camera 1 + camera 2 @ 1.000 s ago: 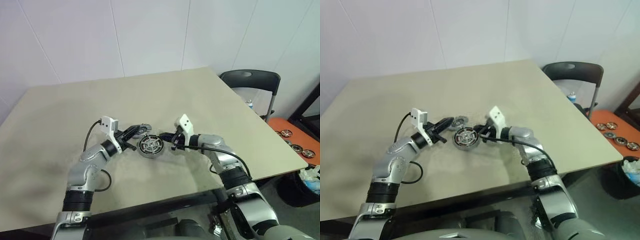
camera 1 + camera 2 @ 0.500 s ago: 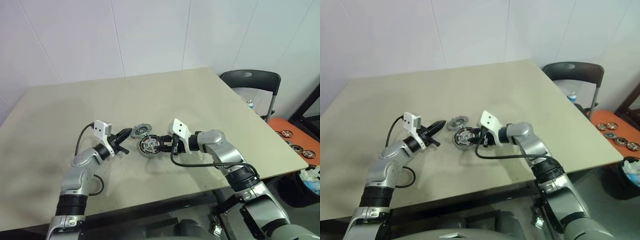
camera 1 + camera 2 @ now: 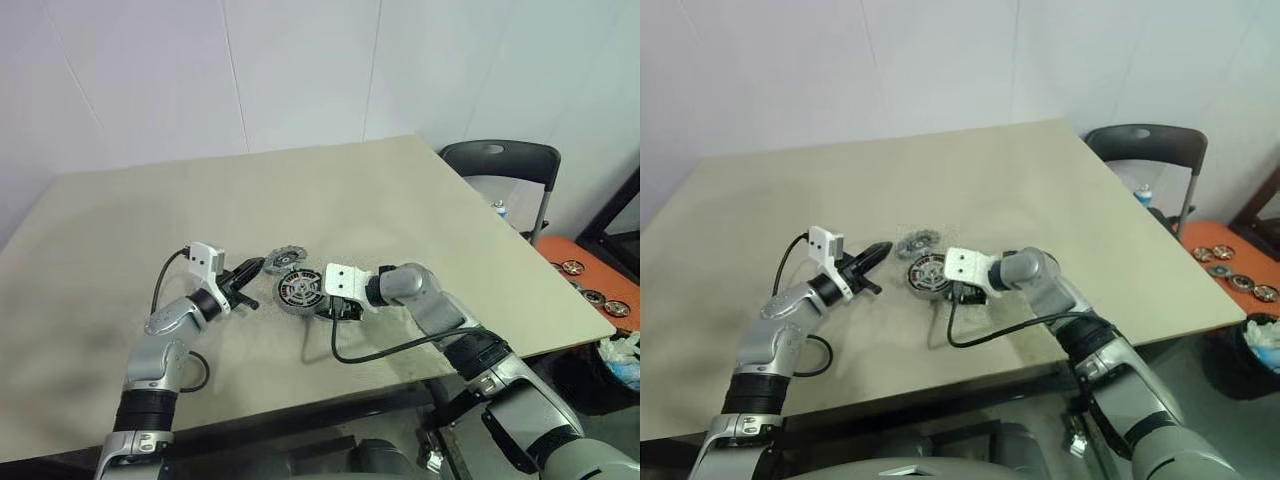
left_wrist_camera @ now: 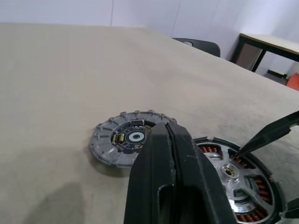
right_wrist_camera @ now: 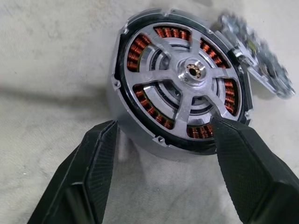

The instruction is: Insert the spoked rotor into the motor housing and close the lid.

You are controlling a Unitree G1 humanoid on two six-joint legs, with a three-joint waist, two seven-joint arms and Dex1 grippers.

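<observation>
White walls stand behind a big tan table (image 3: 420, 190), with a black chair (image 3: 500, 165) past its right corner. Near the front middle of the table sits the motor housing (image 5: 182, 79), a round dark ring with orange coils inside. The spoked rotor (image 5: 194, 72) is already lying in it, its silver arms reaching out from the hub. Just behind the housing, to its left, the lid (image 4: 130, 142) stands open at a tilt. It is grey with a notched edge.

The right gripper (image 5: 163, 140) has its 2 black fingers spread apart at the near edge of the housing, 1 to each side of it. The left gripper (image 4: 169, 144) has its fingers pressed together and holds nothing. It points at the lid from the left.
</observation>
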